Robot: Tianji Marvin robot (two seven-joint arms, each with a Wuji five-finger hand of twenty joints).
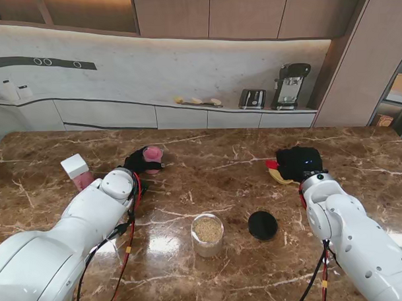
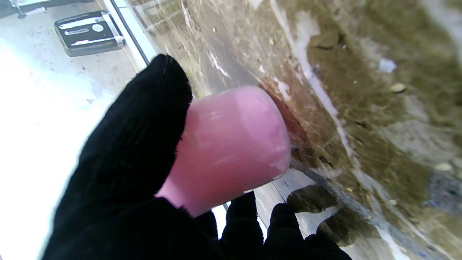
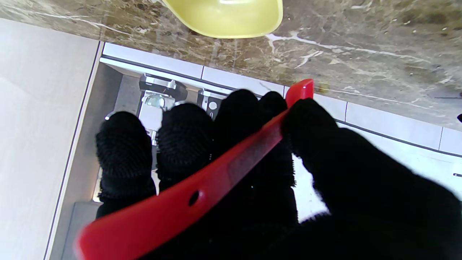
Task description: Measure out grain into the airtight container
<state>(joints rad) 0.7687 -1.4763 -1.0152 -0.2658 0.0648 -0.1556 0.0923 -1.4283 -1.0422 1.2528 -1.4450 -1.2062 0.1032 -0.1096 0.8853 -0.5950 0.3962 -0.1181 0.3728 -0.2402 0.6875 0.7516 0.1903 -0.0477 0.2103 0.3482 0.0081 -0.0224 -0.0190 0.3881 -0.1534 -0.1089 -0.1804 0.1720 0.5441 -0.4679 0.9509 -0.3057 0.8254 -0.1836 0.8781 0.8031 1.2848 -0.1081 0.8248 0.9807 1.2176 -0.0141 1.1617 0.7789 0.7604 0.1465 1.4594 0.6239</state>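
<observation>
A clear round container [image 1: 208, 235] holding tan grain stands near me at the table's middle, its black lid [image 1: 263, 225] lying flat to its right. My left hand [image 1: 138, 161], in a black glove, is shut on a pink cup [image 1: 153, 155] at the far left; the left wrist view shows the pink cup [image 2: 231, 144] touching the marble between thumb and fingers [image 2: 140, 126]. My right hand [image 1: 299, 162] is shut on a red scoop handle [image 3: 202, 187] at the far right. A yellow scoop [image 3: 231, 16] lies on the table just beyond its fingers [image 3: 184, 141].
A white-capped pink box [image 1: 77, 171] stands left of my left arm. Grain specks lie scattered on the marble table [image 1: 209, 183] around the container. Behind the table, a counter carries a coffee machine [image 1: 290, 85] and a small black appliance [image 1: 253, 98].
</observation>
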